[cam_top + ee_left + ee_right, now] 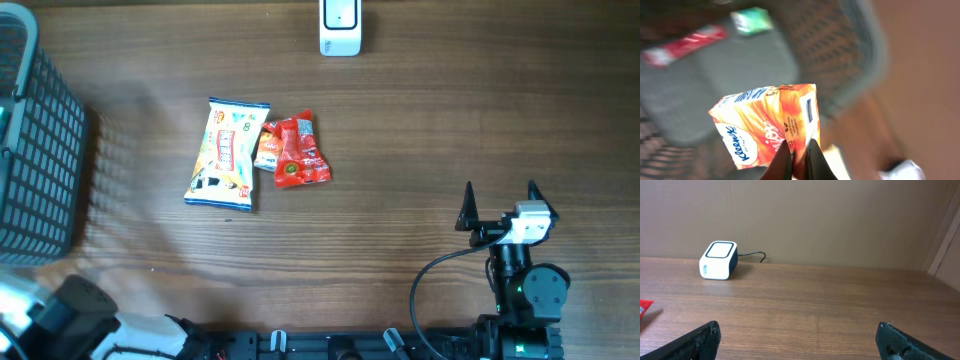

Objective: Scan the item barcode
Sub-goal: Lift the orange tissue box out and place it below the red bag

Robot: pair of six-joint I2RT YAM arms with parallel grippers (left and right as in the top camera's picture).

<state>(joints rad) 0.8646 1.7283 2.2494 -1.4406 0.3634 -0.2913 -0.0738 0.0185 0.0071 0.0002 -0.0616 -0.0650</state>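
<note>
An orange and white Kleenex tissue pack hangs in my left gripper, whose fingers are shut on its lower edge; a small dark printed patch shows on its side face. The pack is held above the dark mesh basket. Neither this gripper nor the pack shows in the overhead view. The white barcode scanner stands at the table's far edge, also visible as the scanner in the right wrist view. My right gripper rests open near the front right, nothing between its fingers.
The grey basket stands at the left edge; inside lie a red packet and a green item, both blurred. On the table lie a white-blue snack bag, a small orange packet and a red packet.
</note>
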